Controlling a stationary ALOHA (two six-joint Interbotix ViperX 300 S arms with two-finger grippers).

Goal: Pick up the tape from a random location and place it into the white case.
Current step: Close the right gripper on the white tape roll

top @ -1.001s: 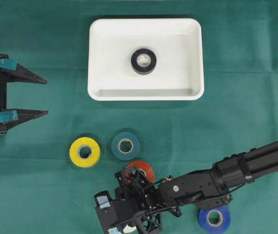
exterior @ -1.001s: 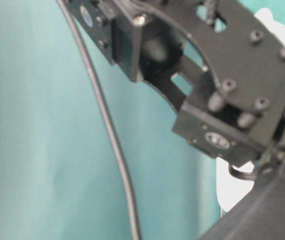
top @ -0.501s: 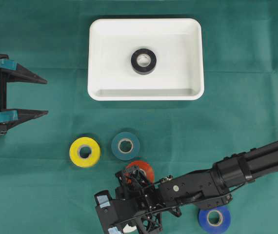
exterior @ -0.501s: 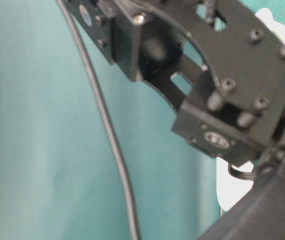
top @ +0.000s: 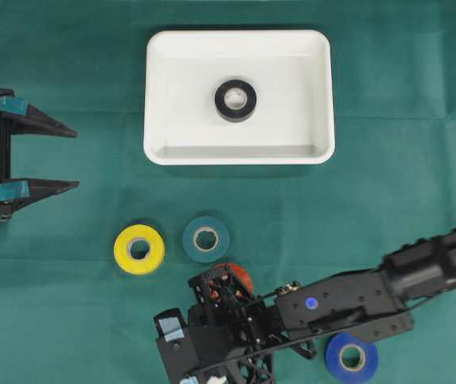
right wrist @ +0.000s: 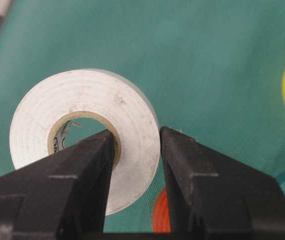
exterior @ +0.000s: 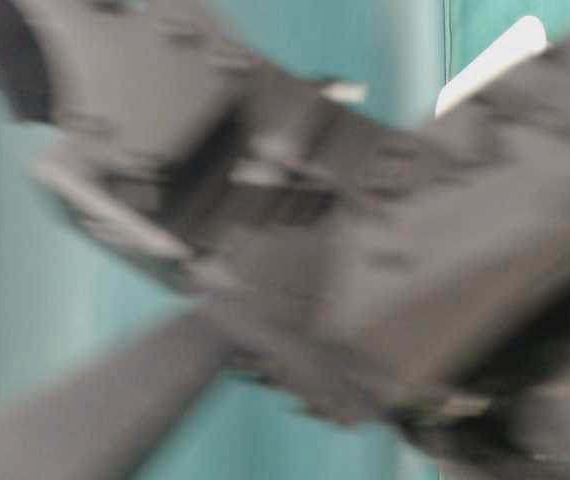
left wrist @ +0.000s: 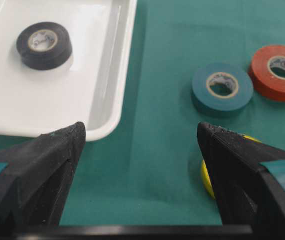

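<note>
Right claw [right wrist: 135, 150] clamped on a white tape roll [right wrist: 82, 130]: one finger through the core, the other on the outer face, wall of the roll pinched between. Roll held off the green cloth, which shows beneath it in the right wrist view. From overhead only a sliver of white shows at the bottom edge under the black wrist housing.

Left claw [top: 68, 158] apart, fingers wide, parked at the left edge of the surface [top: 68, 320], nothing between them.

White case [top: 159, 96] sits top centre, well apart from the held roll. One black tape roll [top: 236, 100] lies flat near its middle; the case floor around it is bare.

Between the right claw and the case: teal roll [top: 206, 238], yellow roll [top: 138, 250] beside it, red roll [top: 242, 276] partly under the right arm. Blue roll [top: 352, 358] lies under the forearm, near the bottom edge.

Bare cloth to the right of the case and between the case and the loose rolls. Table-level view is mostly blurred dark arm parts; only teal cloth and a white case edge readable there.
</note>
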